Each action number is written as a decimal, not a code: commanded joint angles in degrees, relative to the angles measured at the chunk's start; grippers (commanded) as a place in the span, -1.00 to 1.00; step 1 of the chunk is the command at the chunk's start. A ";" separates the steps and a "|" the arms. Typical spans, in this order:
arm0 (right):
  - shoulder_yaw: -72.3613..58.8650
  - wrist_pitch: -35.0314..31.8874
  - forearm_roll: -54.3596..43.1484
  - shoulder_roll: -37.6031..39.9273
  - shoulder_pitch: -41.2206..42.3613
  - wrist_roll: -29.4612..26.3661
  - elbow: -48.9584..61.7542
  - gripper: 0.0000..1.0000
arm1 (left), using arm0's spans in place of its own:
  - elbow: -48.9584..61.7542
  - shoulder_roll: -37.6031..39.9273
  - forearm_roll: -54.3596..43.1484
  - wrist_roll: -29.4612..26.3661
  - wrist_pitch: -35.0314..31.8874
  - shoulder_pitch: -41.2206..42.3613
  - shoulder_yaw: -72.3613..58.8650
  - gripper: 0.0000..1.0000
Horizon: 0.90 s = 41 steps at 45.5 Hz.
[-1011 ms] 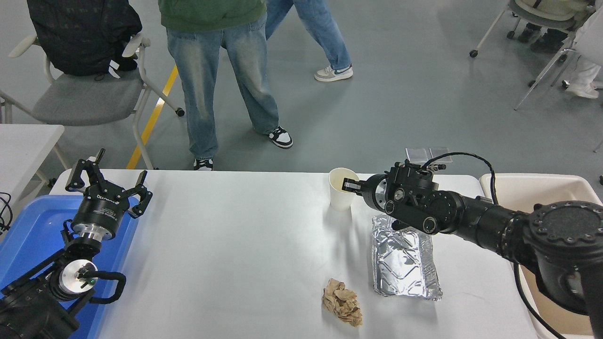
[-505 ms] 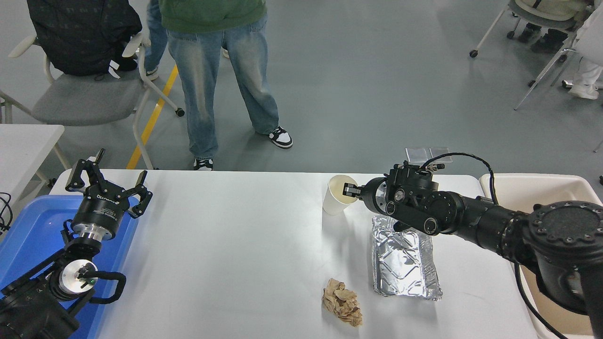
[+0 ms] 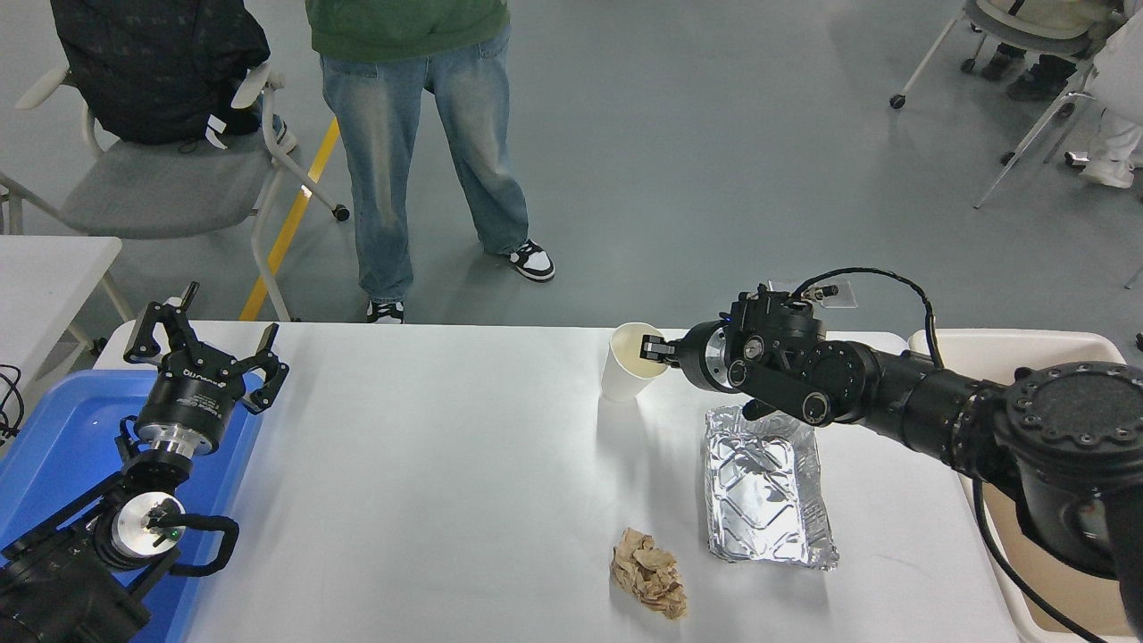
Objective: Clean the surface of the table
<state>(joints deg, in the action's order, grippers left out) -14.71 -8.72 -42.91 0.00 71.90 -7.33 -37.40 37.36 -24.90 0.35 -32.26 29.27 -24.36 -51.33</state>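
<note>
The white table surface (image 3: pixel 429 482) fills the lower picture. A white paper cup (image 3: pixel 625 371) is held tilted at the table's far side, with my right gripper (image 3: pixel 652 350) shut on its right rim, one finger inside the cup. In front of the arm lies a silver foil tray (image 3: pixel 763 487). A crumpled brown paper ball (image 3: pixel 649 572) rests near the front edge. My left gripper (image 3: pixel 204 350) stays parked open at the lower left, above the blue bin.
A blue bin (image 3: pixel 62 446) sits at the left edge and a beige bin (image 3: pixel 1009 353) at the right. A person in jeans (image 3: pixel 429 143) stands at the far side. A grey chair (image 3: pixel 161 179) and a smaller white table (image 3: pixel 45 268) are at the left.
My right gripper has carried the paper cup leftward and slightly up off the table, tilting it. A second person walked out of view. The left arm has not moved.
</note>
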 commanded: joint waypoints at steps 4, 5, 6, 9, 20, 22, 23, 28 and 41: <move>0.03 -2.44 0.98 7.37 6.40 0.56 -12.51 -1.00 | 0.00 -0.06 0.00 0.00 0.00 0.01 0.00 0.98; 0.03 -2.88 0.98 8.78 7.01 0.56 -13.74 -1.00 | 0.00 0.03 0.00 0.00 0.00 0.01 0.00 0.98; -0.06 -3.06 0.98 10.10 7.72 0.56 -14.88 -1.00 | 0.00 -0.06 0.00 0.00 0.00 0.01 0.00 0.98; -0.06 -3.41 0.98 14.23 9.65 0.56 -18.40 -1.00 | 0.00 0.03 0.00 0.00 0.00 0.01 0.00 0.98; -0.76 -3.85 0.72 28.99 14.40 0.56 -30.79 -1.00 | 0.00 -0.06 0.00 0.00 0.00 0.01 0.00 0.98; -0.85 -3.85 0.55 31.37 14.84 0.47 -32.82 -1.00 | 0.00 -0.06 0.00 0.00 0.00 0.01 0.00 0.98; -0.85 -3.85 0.46 32.51 15.02 0.39 -33.87 -1.00 | 0.00 0.03 0.00 0.00 0.00 0.01 0.00 0.98; -1.03 -3.94 0.11 38.93 16.42 0.12 -40.11 -1.00 | 0.00 0.03 0.00 0.00 0.00 0.01 0.00 0.98; 0.03 -10.61 -0.42 54.22 21.35 0.03 -48.56 -1.00 | 0.00 0.03 0.00 0.00 0.00 0.01 0.00 0.98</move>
<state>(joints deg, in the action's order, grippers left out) -15.58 -14.23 -42.84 41.43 89.46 -7.26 -78.35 37.35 -24.92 0.36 -32.26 29.27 -24.34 -51.33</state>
